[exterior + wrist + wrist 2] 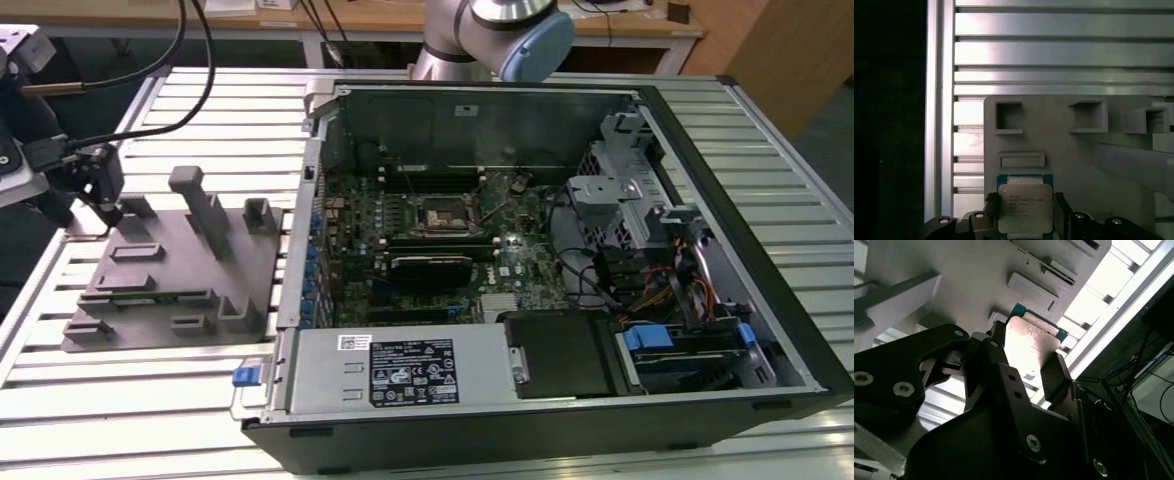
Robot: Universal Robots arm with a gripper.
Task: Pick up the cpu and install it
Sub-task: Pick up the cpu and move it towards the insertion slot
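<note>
The gripper (1025,212) pinches the cpu (1025,200), its lid bearing small print, at the grey fixture's (1079,150) edge.

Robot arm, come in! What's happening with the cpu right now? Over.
Fingers shut on cpu edges. Cpu at gray fixture plate edge, outside the computer case. Tall upright close alongside.
</note>
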